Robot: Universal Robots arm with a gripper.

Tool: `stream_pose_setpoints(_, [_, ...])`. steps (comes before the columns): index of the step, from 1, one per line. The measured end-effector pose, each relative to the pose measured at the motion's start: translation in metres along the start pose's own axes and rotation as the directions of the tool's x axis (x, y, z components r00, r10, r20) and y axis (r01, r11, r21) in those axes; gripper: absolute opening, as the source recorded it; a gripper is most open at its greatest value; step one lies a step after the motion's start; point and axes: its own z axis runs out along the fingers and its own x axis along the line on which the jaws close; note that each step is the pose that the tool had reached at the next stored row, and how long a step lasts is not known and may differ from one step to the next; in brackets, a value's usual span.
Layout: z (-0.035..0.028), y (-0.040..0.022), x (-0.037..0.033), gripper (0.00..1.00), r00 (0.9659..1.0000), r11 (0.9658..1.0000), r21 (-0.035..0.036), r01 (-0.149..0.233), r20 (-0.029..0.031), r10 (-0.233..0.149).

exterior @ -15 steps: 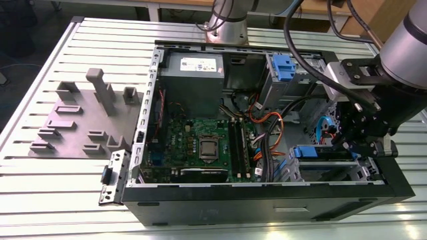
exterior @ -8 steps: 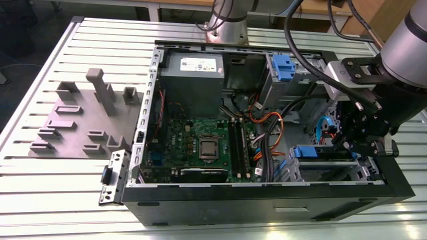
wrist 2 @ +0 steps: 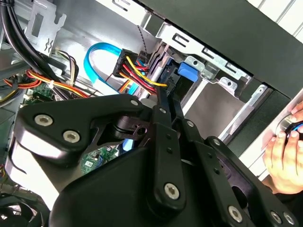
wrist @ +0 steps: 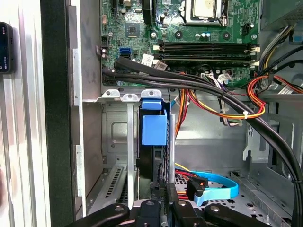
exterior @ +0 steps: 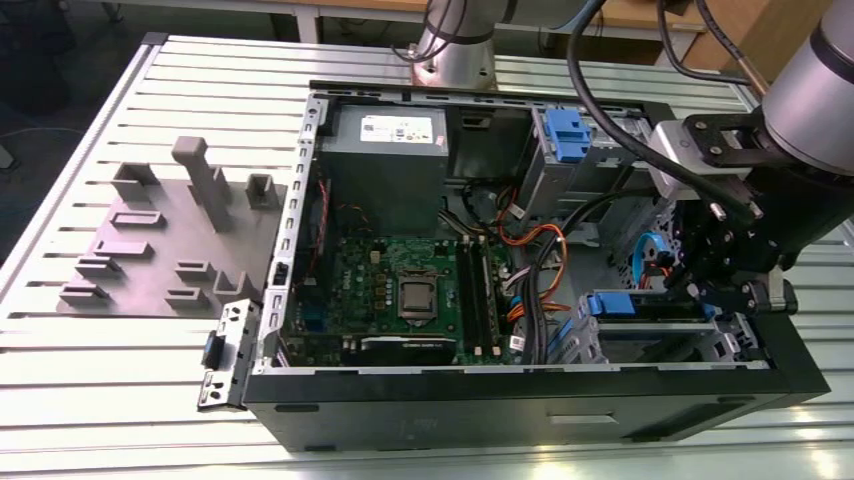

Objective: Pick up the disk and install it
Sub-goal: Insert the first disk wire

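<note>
I see the tool (wrist 2: 163, 101) as matt black metal links with bright steel bolts. The disk (wrist: 154, 127) wears smooth blue plastic on its carrier tab. The computer case (exterior: 534, 395) looks matt black outside, bare grey sheet metal inside. The surface (exterior: 107, 380) is ribbed, brushed aluminium. The slotted holder (exterior: 160, 250) is dull grey plastic.

Work surface: a table (exterior: 107, 390) of pale ribbed metal slats running across the exterior view, evenly lit. Flooring: dark floor (exterior: 54, 110) beyond the table's edge on the exterior view's left. Furnishing behind: a second table, pale legs (exterior: 310, 22) with a wooden top edge, along the back. Also behind: brown cardboard box (exterior: 747, 30) at the exterior view's right corner. Lighting: soft, overhead, without hard shadows.
</note>
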Motion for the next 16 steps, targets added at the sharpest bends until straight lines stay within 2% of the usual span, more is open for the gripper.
stream_pose_setpoints(16, [0.0047,0.0004,0.0005,0.16,1.0,1.0,0.0,0.0,0.0,0.0])
